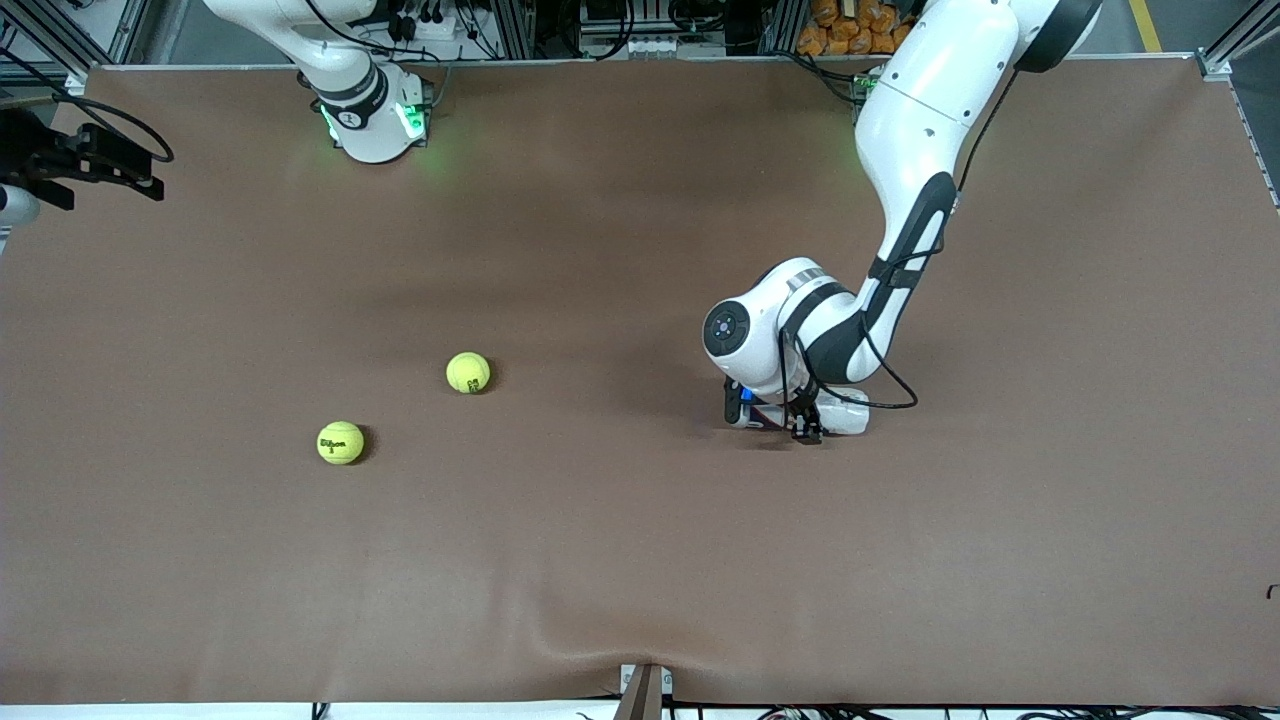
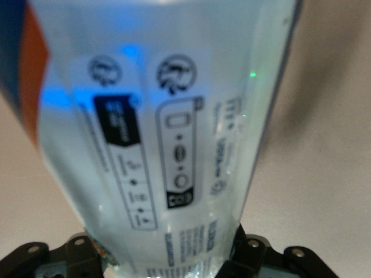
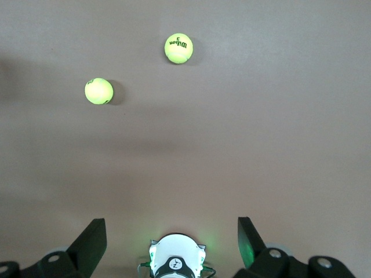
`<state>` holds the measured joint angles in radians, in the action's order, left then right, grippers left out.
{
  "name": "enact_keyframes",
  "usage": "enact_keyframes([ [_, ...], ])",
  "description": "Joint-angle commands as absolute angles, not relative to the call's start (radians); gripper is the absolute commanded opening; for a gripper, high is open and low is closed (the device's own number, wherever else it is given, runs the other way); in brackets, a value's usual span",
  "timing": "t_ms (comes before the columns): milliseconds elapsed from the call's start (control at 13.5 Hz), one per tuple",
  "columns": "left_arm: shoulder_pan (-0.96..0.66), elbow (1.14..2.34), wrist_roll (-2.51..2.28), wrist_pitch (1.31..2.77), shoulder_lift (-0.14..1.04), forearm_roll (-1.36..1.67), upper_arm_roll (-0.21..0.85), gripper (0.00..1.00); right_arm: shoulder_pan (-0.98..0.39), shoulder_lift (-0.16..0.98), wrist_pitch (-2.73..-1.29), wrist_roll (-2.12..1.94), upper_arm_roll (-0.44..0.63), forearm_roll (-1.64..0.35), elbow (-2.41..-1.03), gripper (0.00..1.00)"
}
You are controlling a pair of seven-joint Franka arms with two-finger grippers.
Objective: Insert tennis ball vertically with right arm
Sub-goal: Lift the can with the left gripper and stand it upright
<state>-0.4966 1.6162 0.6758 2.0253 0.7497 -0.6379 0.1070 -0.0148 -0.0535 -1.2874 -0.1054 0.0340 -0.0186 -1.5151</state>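
Two tennis balls on the brown table (image 1: 640, 580), both loose and toward the right arm's end. One ball (image 1: 468, 372) farther from the front camera, the other ball (image 1: 340, 442), with black lettering, nearer to it; near each other but not touching. Right claw (image 3: 171, 225) released, fingers spread wide with nothing between them, hanging high over the right arm's end of the table and looking down on both balls. Left claw (image 1: 803, 422) down low over the table's middle part, toward the left arm's end, closing around a clear plastic tube (image 2: 174, 145) with printed labels and a patch of blue and orange at one end. Tube between both fingers, well apart from the balls. Cannot tell whether the tube touches the table.
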Motion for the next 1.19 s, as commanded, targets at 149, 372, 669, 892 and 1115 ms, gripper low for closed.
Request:
enact_keyframes([
  [149,-0.497,1.542,0.664,2.033,0.745,-0.591,0.138,0.75,0.003,-0.054,-1.281,-0.097,0.023,-0.020,-1.513,1.00],
  [372,-0.494,1.485,0.663,2.033,0.742,-0.528,0.173,0.75,0.002,-0.054,-1.281,-0.097,0.021,-0.020,-1.513,1.00],
  [669,-0.491,1.421,0.658,2.096,0.741,-0.419,0.218,0.75,0.005,-0.052,-1.278,-0.101,0.023,-0.020,-1.513,1.00],
  [892,-0.494,1.420,0.657,2.306,0.742,-0.327,0.218,0.74,0.006,-0.046,-1.272,-0.107,0.023,-0.017,-1.513,1.00],
  [1115,-0.499,1.420,0.657,2.458,0.741,-0.218,0.218,0.74,0.009,-0.031,-1.278,-0.107,0.023,-0.006,-1.502,1.00],
])
